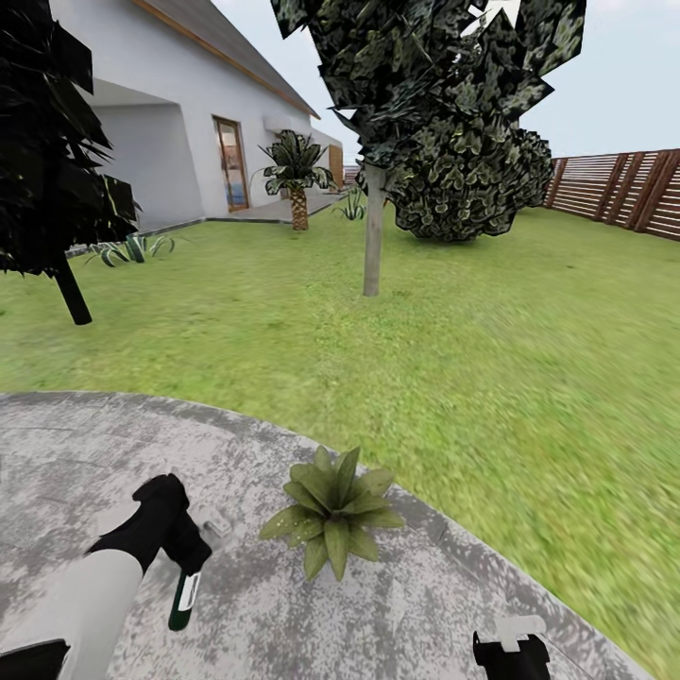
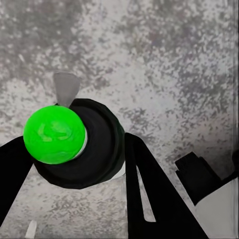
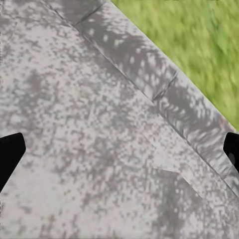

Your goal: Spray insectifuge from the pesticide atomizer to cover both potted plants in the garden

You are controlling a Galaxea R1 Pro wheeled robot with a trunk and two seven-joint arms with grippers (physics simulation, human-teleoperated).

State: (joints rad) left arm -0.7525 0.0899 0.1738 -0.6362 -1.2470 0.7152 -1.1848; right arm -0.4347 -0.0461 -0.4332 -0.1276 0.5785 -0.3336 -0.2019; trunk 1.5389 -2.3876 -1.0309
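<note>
I had the left gripper (image 1: 189, 557) pinched on the atomizer (image 1: 184, 600), a slim dark green bottle with a white label band. In the head view its long axis ran nearly upright, tilted a little, the green body hanging below the gripper over the paving (image 1: 85, 453). From the left wrist view I looked down its axis: a round black top (image 2: 94, 144) with a glossy bright green ball (image 2: 54, 133) on it, a black finger (image 2: 149, 194) pressed against the side of the top.

The paving was grey, speckled and rough, with a curved rim of darker blocks (image 3: 149, 74) where it met the lawn (image 1: 491, 331).

The plant (image 1: 332, 510), a low rosette of pointed, faintly mottled green leaves, sat on the paving just beside the atomizer, toward the lawn, apart from it.

The right gripper (image 3: 119, 154) was spread, its black fingertips at either edge of the right wrist view, over bare paving near the rim.
</note>
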